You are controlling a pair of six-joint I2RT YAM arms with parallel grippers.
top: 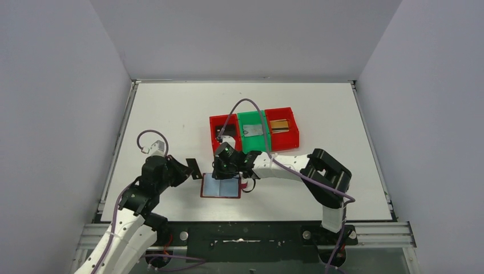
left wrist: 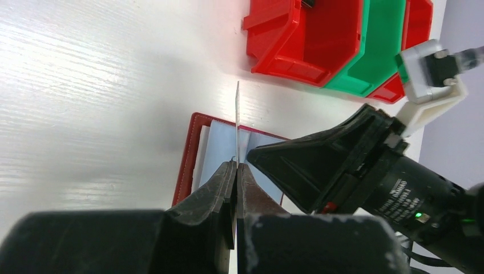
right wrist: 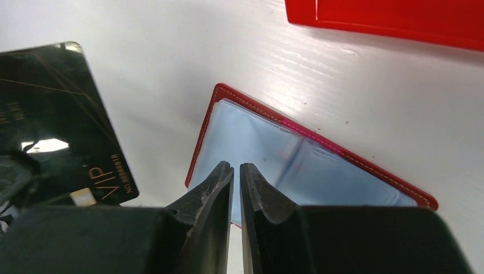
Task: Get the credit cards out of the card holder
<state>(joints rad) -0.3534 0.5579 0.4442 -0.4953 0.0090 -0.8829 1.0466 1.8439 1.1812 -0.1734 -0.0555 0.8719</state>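
The card holder [top: 221,186] lay open on the desk [top: 171,114], close to the near edge and a little left of its middle, pale sleeves facing up. The left pincer [left wrist: 235,165] was clenched on a dark credit card [left wrist: 237,114], holding it on edge just off the holder's left side. The right pincer [right wrist: 236,171] hung low over the sleeves with its jaws drawn almost together and nothing visible between them; whether it pressed on the holder could not be told. No other card showed in the sleeves.

Three bins [top: 254,132] sat toward the desk's middle, each apparently with a card inside. The step in hand looked like carrying off the extracted card. The next move probably called for passing it to the right pincer.
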